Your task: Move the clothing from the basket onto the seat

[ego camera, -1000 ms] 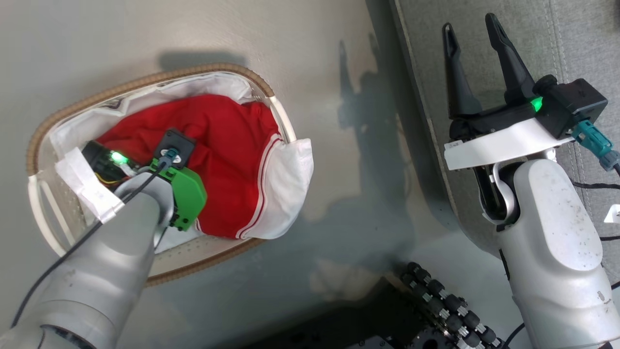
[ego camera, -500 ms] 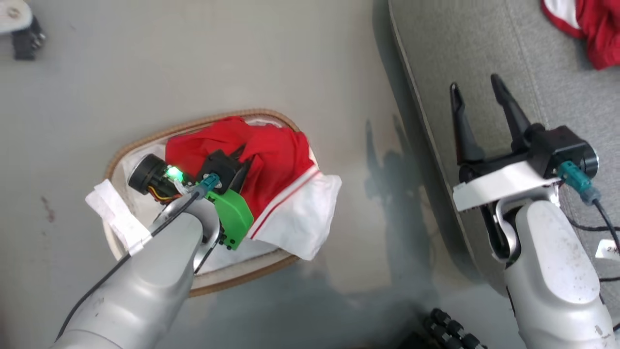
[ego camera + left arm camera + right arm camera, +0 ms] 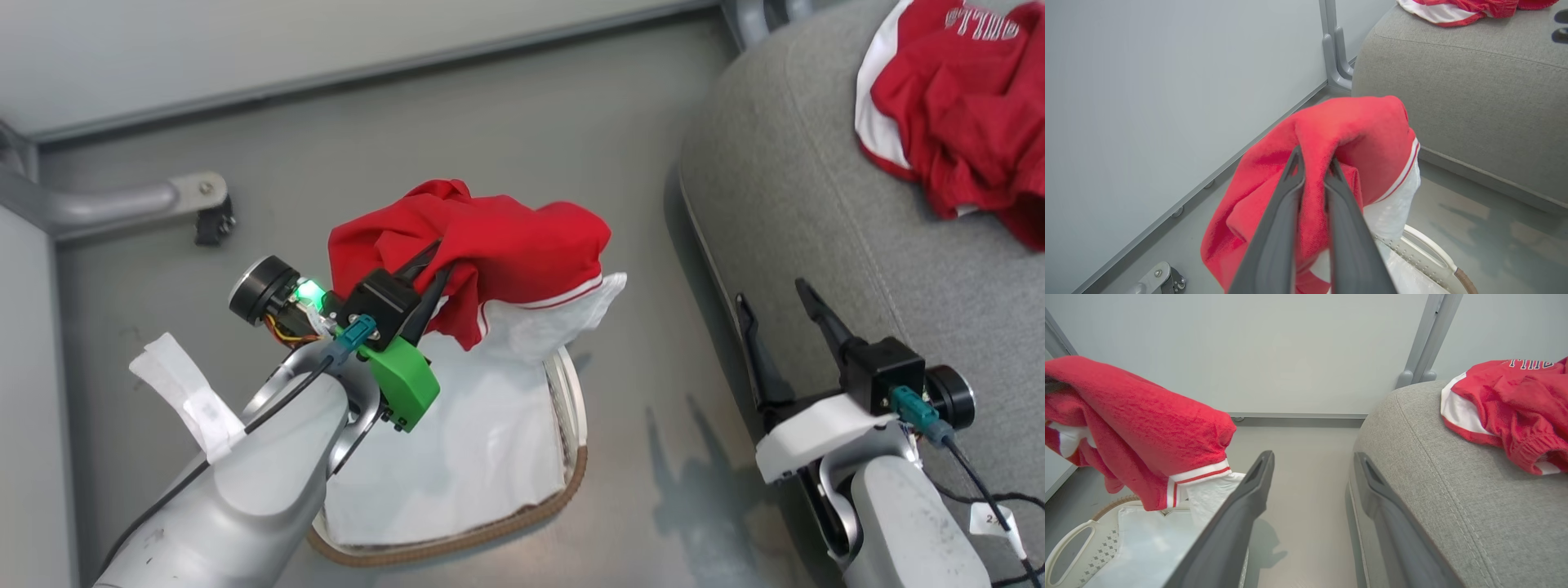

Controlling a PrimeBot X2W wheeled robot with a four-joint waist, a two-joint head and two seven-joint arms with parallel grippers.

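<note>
Red cloth hangs from the left claw [image 3: 1314,161], whose two dark fingers are pinched together on a fold of the red garment [image 3: 506,245]. The garment is held in the air above the far end of the basket [image 3: 581,478], with its white-striped hem and white panel drooping toward the rim. I cannot tell whether that panel is quite free of the liner [image 3: 457,457].

A second garment [image 3: 955,106], red with a white panel and white lettering, already lies crumpled on the seat [image 3: 816,204], well back from the rounded edge. One piece at least is delivered.

The right claw [image 3: 771,292] is empty, its fingers spread apart. It hovers just beside the seat's front edge, over the floor [image 3: 490,122], and takes no part in the carry.

What shows of the basket's inside is bare white liner, so the held garment looks like the last one. The left arm covers the left side of the basket, though, so something small could lie hidden there.

By my reckoning the task is well past halfway. What is left is to swing the held garment across the gap of floor, over the seat's edge, and release it on the cushion. After that, the hidden part of the basket is worth a check.
</note>
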